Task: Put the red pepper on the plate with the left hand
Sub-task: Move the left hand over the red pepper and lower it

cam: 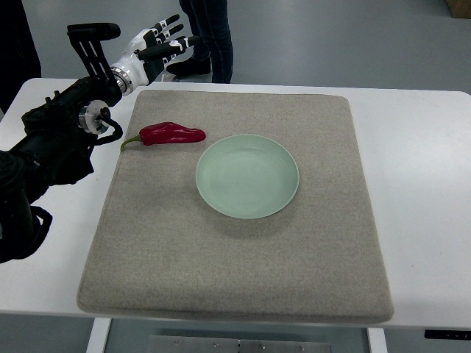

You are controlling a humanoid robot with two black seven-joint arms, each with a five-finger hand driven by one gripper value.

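A red pepper (171,134) with a green stem lies on the grey mat (235,265), just left of a pale green plate (247,176) at the mat's middle. The plate holds nothing. My left hand (163,43) is raised beyond the mat's far left corner, fingers spread and holding nothing. It is well above and behind the pepper, not touching it. Its black arm comes in from the left edge. The right arm does not show.
The mat lies on a white table (419,162). A person's legs (210,37) in dark trousers stand beyond the table's far edge, close behind my left hand.
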